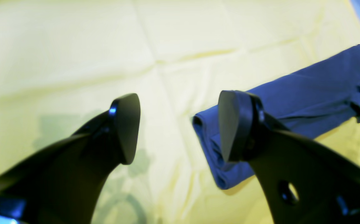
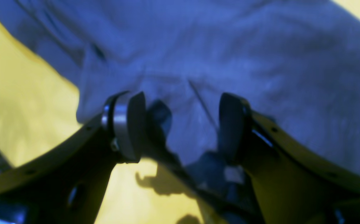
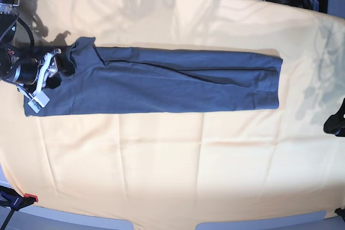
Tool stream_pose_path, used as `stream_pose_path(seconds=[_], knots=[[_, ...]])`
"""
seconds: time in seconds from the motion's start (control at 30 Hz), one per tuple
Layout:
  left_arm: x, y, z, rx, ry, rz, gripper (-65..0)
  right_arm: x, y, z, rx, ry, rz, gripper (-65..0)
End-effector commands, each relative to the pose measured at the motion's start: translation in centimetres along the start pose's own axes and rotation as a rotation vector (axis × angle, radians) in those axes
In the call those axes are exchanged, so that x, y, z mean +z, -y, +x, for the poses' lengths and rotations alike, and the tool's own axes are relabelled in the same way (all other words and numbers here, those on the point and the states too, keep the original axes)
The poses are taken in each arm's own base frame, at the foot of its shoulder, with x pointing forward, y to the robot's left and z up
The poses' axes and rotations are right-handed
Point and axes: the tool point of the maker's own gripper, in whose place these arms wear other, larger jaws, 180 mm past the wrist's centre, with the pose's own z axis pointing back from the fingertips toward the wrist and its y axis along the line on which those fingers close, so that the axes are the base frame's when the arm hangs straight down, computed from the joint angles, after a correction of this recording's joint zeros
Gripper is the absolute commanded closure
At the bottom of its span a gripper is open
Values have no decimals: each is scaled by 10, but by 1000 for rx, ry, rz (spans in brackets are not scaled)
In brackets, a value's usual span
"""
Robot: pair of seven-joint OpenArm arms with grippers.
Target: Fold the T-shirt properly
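1. Left wrist view: the left end effector (image 1: pixel 178 127) hangs above the orange-yellow cloth (image 1: pixel 74 46), its two dark fingers spread wide with nothing between them. One end of the folded T-shirt (image 1: pixel 307 90) lies on the cloth just beyond the right-hand finger (image 1: pixel 232 124), which partly covers the shirt's near corner. The shirt runs away from that finger toward the upper right of the view.

2. Right wrist view: the right end effector (image 2: pixel 180 124) points down at the T-shirt (image 2: pixel 229 56), which fills most of the view. Its fingers stand well apart, straddling a wrinkled bit of fabric near the shirt's edge; no fabric is pinched between them. Yellow cloth (image 2: pixel 21 102) shows to the left of the shirt and below it.

3. Base view: the T-shirt (image 3: pixel 161 82) lies as a long, narrow folded strip across the cloth-covered bench (image 3: pixel 172 176). The right end effector (image 3: pixel 44 76) sits at the shirt's left end, by the collar, pointing mostly down at a slant. Of the left arm (image 3: pixel 335 122) only a dark tip shows, well to the right of the shirt, apart from it.
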Motion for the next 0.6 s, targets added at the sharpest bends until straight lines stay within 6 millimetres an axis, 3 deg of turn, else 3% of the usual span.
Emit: stream_pose_path(seconds=[0.0,0.13,0.33,0.57], knots=[[12,1,22,-34,50,6,-411,9,11,10,24,24,-42,-390],[12,1,22,-34,48,8,-411,7,24,6,17,28,-91,-390],[12,1,22,-34,48,8,-411,-2,31,-16,-66,-11,-69,-390],[12,1,21,-34,48,8,-411,-2,12,-16,-109,-16,45,-390]])
